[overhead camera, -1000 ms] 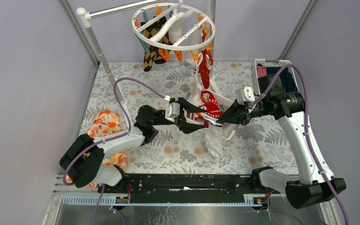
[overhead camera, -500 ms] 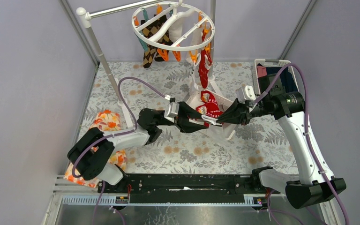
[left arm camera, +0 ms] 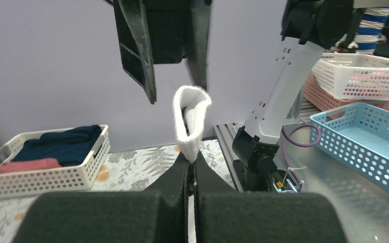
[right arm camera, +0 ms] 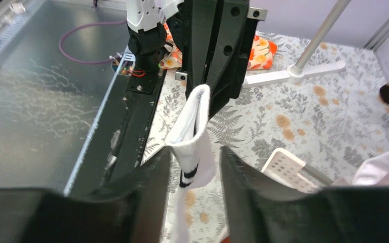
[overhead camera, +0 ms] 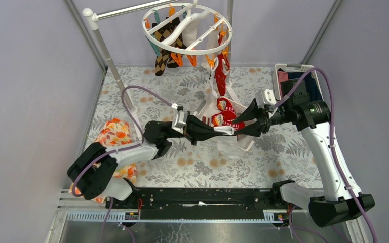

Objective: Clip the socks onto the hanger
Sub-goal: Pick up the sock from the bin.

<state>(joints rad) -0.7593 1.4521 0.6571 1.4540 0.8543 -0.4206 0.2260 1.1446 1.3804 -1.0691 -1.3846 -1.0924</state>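
With left jaws shut on the white sock (left arm camera: 191, 119) by its cuff and right jaws part-open around it, back right clear, then raise to hanger (overhead camera: 190, 52).

Worktop (overhead camera: 283, 157), leaf-and-flower print.
On it: orange floral cloth (overhead camera: 112, 134) at near left; white pole foot (right arm camera: 314, 70) at left; white slatted basket (overhead camera: 294, 66) at far right corner; second white basket (overhead camera: 247, 143) mid-worktop.

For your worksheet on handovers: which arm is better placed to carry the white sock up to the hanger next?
Left: the left claw is shut on the white sock; the right claw stands open around it.
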